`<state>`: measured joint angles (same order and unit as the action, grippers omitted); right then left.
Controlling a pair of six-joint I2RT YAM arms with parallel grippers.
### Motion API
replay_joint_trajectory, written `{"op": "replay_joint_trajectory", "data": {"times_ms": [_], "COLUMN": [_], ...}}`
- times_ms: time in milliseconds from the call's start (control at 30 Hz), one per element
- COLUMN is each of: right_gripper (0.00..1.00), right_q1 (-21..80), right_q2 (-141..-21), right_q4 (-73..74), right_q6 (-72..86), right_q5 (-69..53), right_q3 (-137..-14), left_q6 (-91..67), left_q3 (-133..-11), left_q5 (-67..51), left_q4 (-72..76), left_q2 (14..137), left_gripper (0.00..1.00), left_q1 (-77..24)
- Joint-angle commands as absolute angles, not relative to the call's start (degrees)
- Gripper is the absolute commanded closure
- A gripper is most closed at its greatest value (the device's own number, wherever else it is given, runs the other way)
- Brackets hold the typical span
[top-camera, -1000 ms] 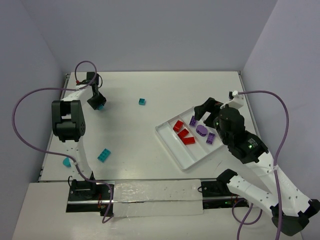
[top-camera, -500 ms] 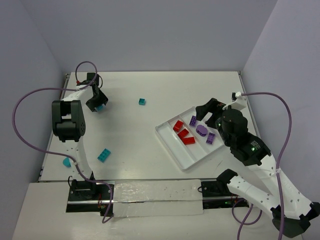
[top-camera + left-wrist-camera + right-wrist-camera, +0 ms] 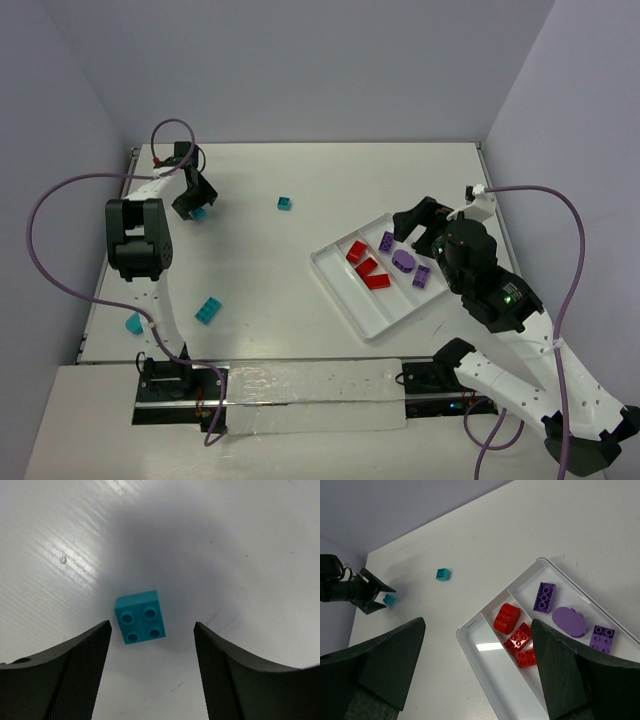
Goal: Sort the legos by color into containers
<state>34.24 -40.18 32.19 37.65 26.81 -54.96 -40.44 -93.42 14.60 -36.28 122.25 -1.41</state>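
A white tray (image 3: 345, 290) with three long compartments lies right of centre. Three red bricks (image 3: 367, 266) are in its middle compartment and three purple pieces (image 3: 403, 261) in the far one; the near one holds nothing. My left gripper (image 3: 191, 203) is open at the far left, hovering over a teal brick (image 3: 199, 213). In the left wrist view that brick (image 3: 140, 616) lies on the table just at the fingertips of the open gripper (image 3: 151, 630). My right gripper (image 3: 410, 220) is open and empty above the tray's far end (image 3: 478, 624).
More teal pieces lie loose on the table: a small brick (image 3: 285, 203) at centre back, a longer one (image 3: 208, 310) at the near left, and a rounded one (image 3: 133, 324) by the left edge. Purple cables loop around both arms.
My right arm has shifted slightly to the right above the tray. My left gripper has barely moved and stays over the teal brick.
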Motion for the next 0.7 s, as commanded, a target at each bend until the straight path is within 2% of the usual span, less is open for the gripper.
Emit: {"op": "replay_joint_trajectory", "data": {"times_ms": [0, 133, 300, 367, 533, 567, 633, 667], "right_gripper": [0.07, 0.07, 0.07, 0.07, 0.07, 0.07, 0.07, 0.07], "right_q1": [34.1, 34.1, 34.1, 34.1, 34.1, 34.1, 34.1, 34.1], "right_q2": [-39.8, -40.1, -40.3, -40.3, -40.4, -40.3, -40.3, -40.3], "right_q4": [32.2, 32.1, 32.0, 32.0, 32.0, 32.0, 31.9, 31.9], "right_q6": [37.5, 37.4, 37.4, 37.4, 37.4, 37.4, 37.4, 37.4], "right_q5": [28.7, 28.7, 28.6, 28.6, 28.4, 28.4, 28.4, 28.4], "right_q3": [-56.5, -56.7, -57.0, -57.0, -57.0, -57.0, -57.0, -56.9], "left_q6": [-41.4, -41.5, -41.3, -41.2, -41.2, -41.2, -41.0, -40.9], "left_q3": [-95.9, -95.7, -95.5, -95.4, -94.4, -94.2, -93.8, -93.7], "left_q5": [15.7, 15.7, 15.8, 15.9, 15.7, 15.7, 15.6, 15.4], "left_q4": [-36.1, -35.8, -35.6, -35.5, -35.3, -35.3, -35.2, -35.2], "left_q2": [123.7, 124.2, 124.5, 124.4, 123.3, 123.3, 122.2, 122.1], "left_gripper": [0.27, 0.33, 0.35, 0.45, 0.61, 0.61, 0.77, 0.79], "left_q1": [-1.5, -1.5, -1.5, -1.5, -1.5, -1.5, -1.5, -1.6]}}
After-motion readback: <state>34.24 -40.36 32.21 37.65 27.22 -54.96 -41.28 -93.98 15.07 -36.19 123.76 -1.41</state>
